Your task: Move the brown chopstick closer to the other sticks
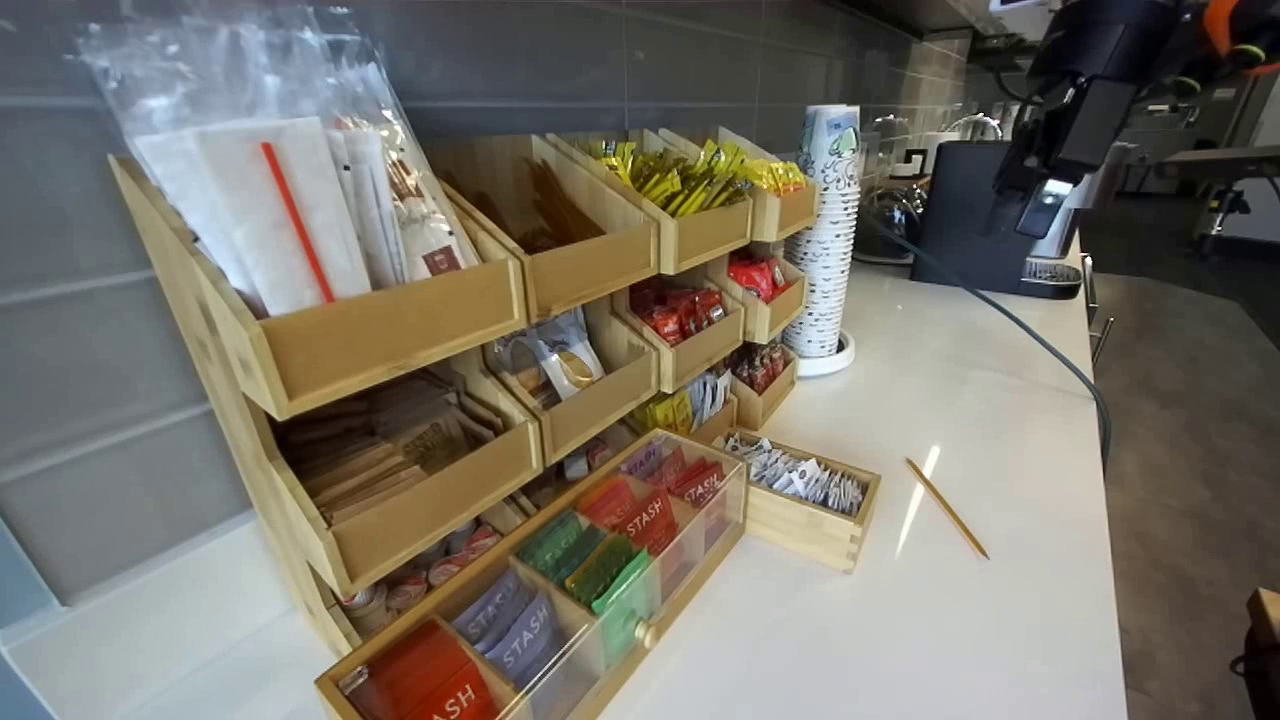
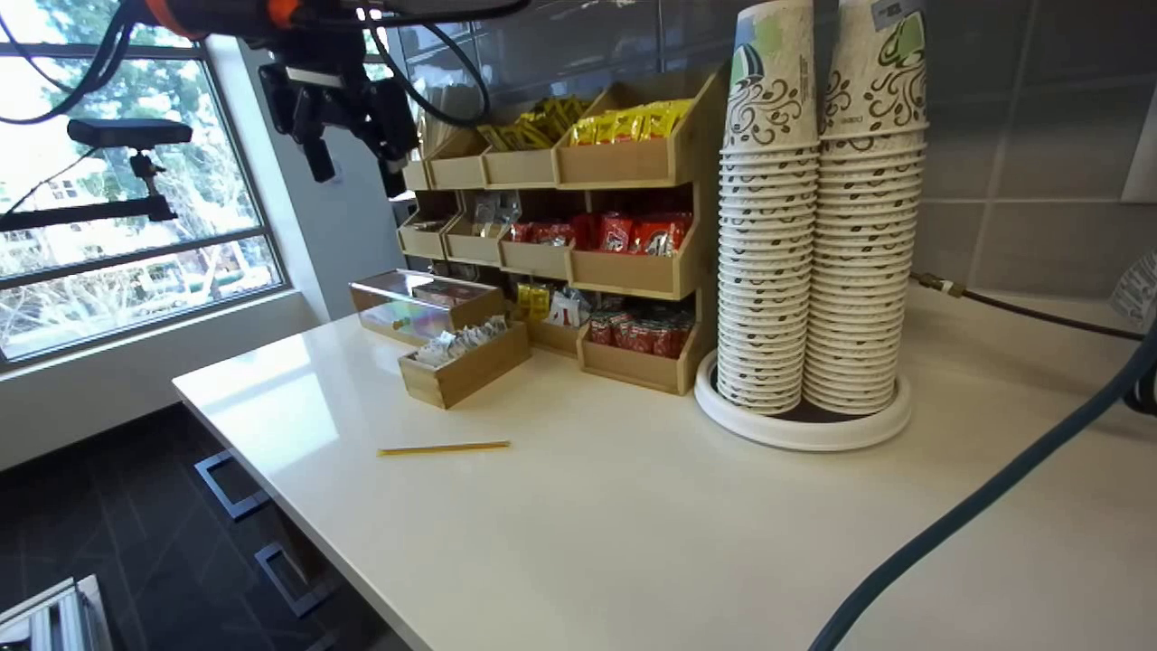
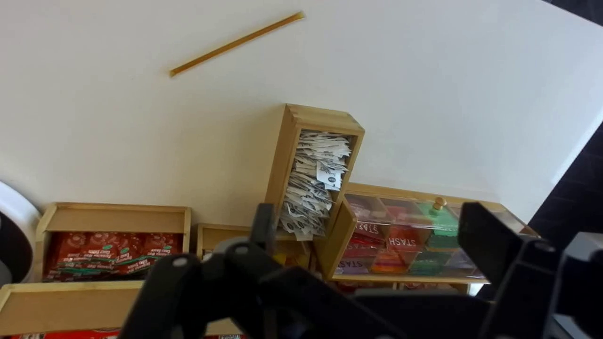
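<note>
The hand (image 3: 367, 216) hung spread; the stick (image 3: 237, 44), toward eleven o'clock in the wrist view, probably wanted a low, square pinch mid-length.

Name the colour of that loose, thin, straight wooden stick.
Golden brown; the stick shows best in the wrist view.

Around the thin brown wooden stick (image 3: 237, 44) I see free white counter (image 1: 980, 640); one oblong pale wooden box (image 1: 800, 527) stands near.
</note>
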